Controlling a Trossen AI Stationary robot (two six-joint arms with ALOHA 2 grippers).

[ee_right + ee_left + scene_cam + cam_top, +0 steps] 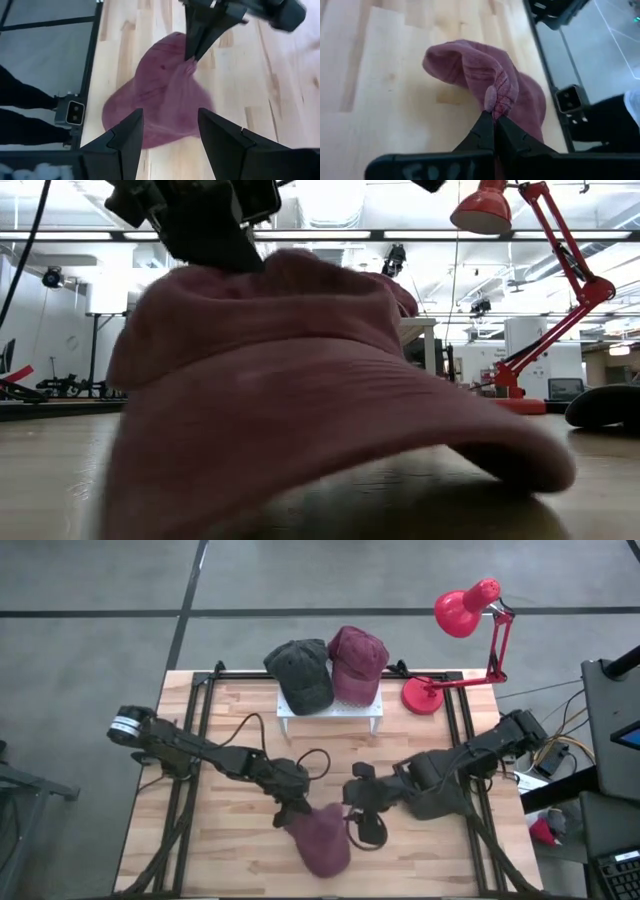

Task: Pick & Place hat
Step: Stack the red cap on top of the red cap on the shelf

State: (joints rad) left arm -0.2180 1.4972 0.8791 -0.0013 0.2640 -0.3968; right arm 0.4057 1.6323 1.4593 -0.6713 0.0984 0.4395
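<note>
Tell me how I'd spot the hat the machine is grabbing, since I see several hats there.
Start at the wooden table and find the small white rack at its far edge, where a dark grey cap and a maroon cap sit. The one you want is the maroon hat lying alone near the front edge. Unlike the others, it has the left pincer shut on its cloth.

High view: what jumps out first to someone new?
The maroon cap near the table's front edge, its fabric pinched by the shut left gripper, with the open right gripper right beside it. Behind, a dark grey cap and a second maroon cap sit side by side on a small white stand. A bright red desk lamp stands at the back right corner.
</note>
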